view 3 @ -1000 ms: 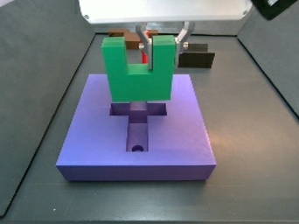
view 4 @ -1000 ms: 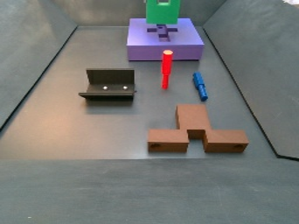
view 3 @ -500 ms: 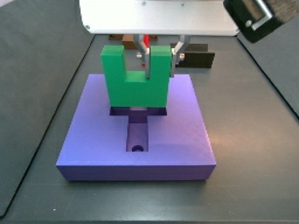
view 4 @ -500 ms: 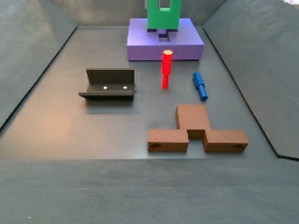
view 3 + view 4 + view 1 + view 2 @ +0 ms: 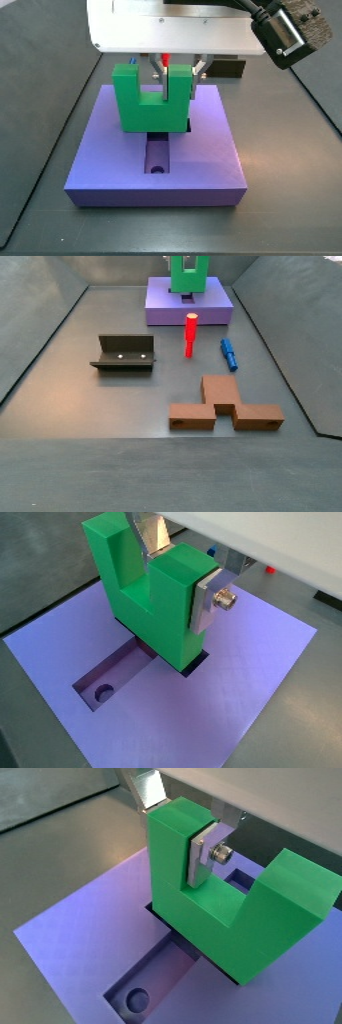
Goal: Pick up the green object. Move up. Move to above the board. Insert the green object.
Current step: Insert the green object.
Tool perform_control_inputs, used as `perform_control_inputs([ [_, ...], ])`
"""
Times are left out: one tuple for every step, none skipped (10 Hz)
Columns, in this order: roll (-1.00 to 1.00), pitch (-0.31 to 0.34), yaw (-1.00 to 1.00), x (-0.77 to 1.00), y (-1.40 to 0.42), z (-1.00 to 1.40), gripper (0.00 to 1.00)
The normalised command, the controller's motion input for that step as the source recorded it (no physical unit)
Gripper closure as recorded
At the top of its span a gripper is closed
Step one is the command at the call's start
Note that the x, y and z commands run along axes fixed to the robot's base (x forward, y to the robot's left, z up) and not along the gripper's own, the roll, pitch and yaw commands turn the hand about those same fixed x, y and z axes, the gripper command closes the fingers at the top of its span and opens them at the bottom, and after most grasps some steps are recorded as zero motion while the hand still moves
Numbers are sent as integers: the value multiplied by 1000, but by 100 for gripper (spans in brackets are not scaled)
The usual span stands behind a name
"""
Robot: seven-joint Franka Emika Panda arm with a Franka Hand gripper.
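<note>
The green object [image 5: 151, 100] is a U-shaped block standing upright with its base at the top of the cross-shaped recess of the purple board [image 5: 201, 160]. My gripper [image 5: 181, 69] is shut on one of its prongs, directly above the board. In both wrist views the silver fingers [image 5: 207, 600] [image 5: 199, 853] press on that prong of the green object [image 5: 147, 602] [image 5: 234, 918], over the board [image 5: 247, 702] [image 5: 74, 943]. In a side view the green object [image 5: 189, 276] stands on the board [image 5: 189, 308] at the far end of the floor.
The recess arm with a round hole [image 5: 158, 160] shows in front of the block. A red peg [image 5: 191, 334], a thin blue peg [image 5: 229, 353], the fixture [image 5: 124, 353] and a brown block [image 5: 225, 404] lie on the floor. A dark block [image 5: 229, 68] sits behind the board.
My gripper has come straight down with the green object; its base has dropped from above the board to the top of the recess.
</note>
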Motion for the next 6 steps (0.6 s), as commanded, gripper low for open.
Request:
perform_control_inputs([
  [127, -60, 209, -51, 0, -129, 100],
  [133, -60, 209, -23, 0, -94, 100],
  [136, -36, 149, 0, 0, -89, 100],
  [137, 0, 0, 91, 0, -91, 100],
  [123, 6, -43, 240, -14, -100, 100],
  [113, 29, -117, 240, 0, -89, 100],
])
